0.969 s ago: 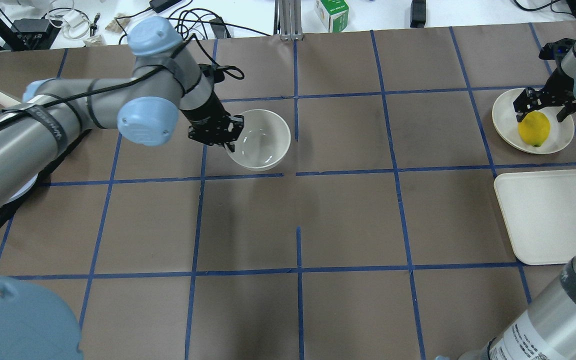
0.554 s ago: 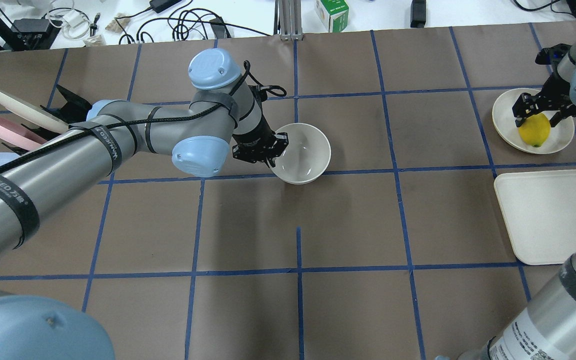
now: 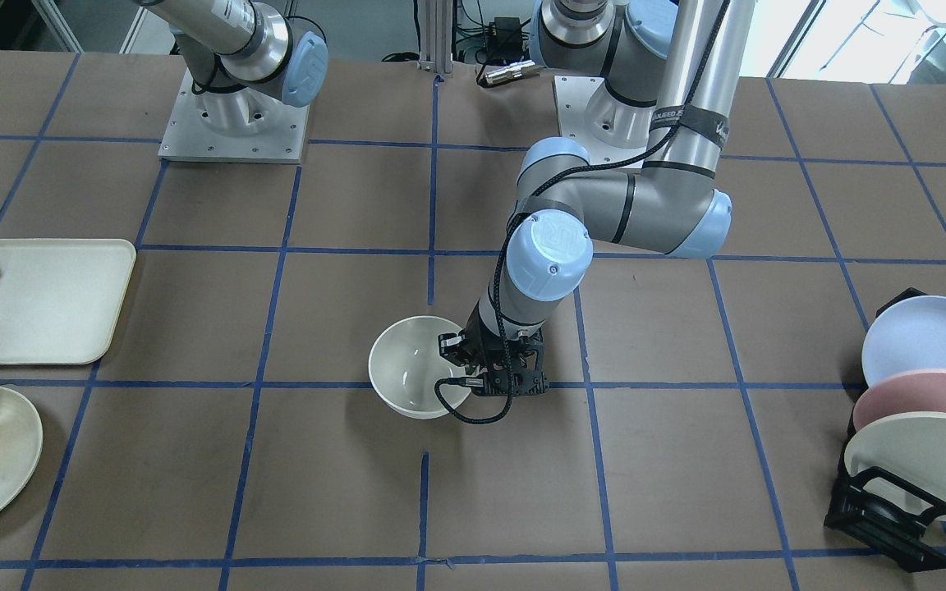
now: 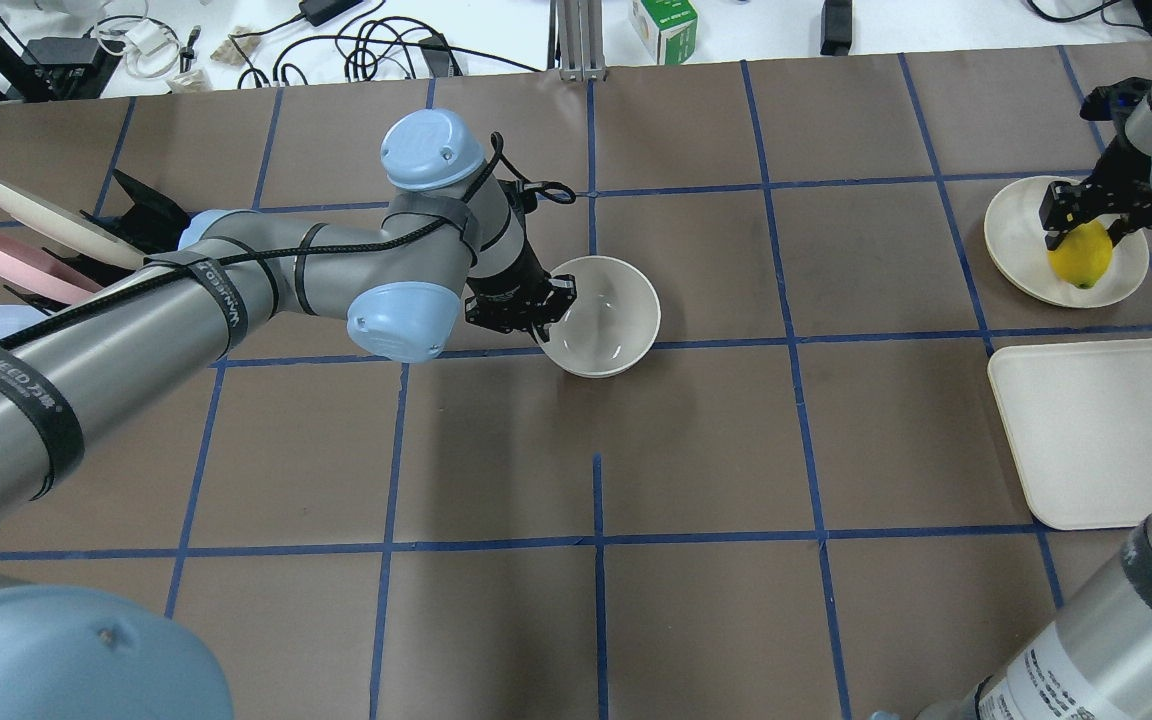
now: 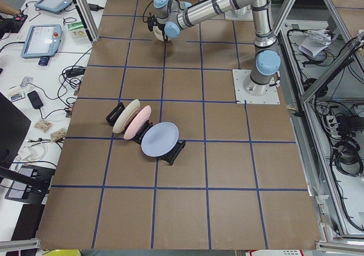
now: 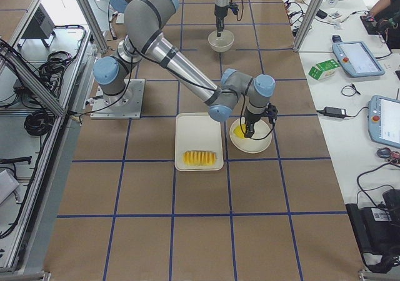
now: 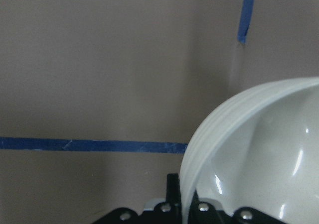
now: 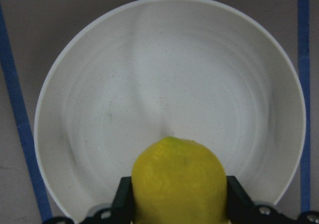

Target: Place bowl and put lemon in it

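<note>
Brown paper ruled into squares by blue tape covers the table, with a rack of plates at its left end. Near the centre, the left gripper pinches the rim of the bowl, which sits upright at table height; whether it rests on the paper cannot be told. Placing the bowl looks nearly done; next the fingers must let go and lift clear without tipping it. Far right, the right gripper clamps the lemon over the round plate, beside a tray, ready to carry it across.
</note>
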You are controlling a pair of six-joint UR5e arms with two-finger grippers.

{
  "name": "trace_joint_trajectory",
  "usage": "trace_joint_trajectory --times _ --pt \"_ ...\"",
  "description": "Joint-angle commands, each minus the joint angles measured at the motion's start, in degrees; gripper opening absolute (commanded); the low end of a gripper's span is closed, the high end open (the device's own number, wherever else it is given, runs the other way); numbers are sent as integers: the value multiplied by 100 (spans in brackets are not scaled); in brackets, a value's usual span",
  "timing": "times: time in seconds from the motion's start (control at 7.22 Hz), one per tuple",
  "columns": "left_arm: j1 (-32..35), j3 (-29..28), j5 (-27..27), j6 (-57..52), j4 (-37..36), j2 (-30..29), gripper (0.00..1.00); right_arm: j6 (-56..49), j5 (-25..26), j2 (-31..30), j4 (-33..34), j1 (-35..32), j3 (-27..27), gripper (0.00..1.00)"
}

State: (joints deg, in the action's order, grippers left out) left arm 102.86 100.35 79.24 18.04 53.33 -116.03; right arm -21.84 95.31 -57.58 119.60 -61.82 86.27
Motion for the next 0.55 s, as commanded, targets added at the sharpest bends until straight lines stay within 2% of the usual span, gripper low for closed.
trace_joint_trajectory --times 0.0,0.14,0.28,0.42 --pt "-3 11 -5 7 -7 -77 58 57 -73 -628 -722 -93 -5 0" --pt "-55 -85 13 -28 2 53 82 292 -160 -927 -1145 -215 -5 0" --pt "-430 -234 4 -54 202 263 89 434 -274 -1191 -1575 -477 -13 0" --pt "-764 -549 4 -577 987 579 88 809 -284 -1559 -1963 -828 -5 0"
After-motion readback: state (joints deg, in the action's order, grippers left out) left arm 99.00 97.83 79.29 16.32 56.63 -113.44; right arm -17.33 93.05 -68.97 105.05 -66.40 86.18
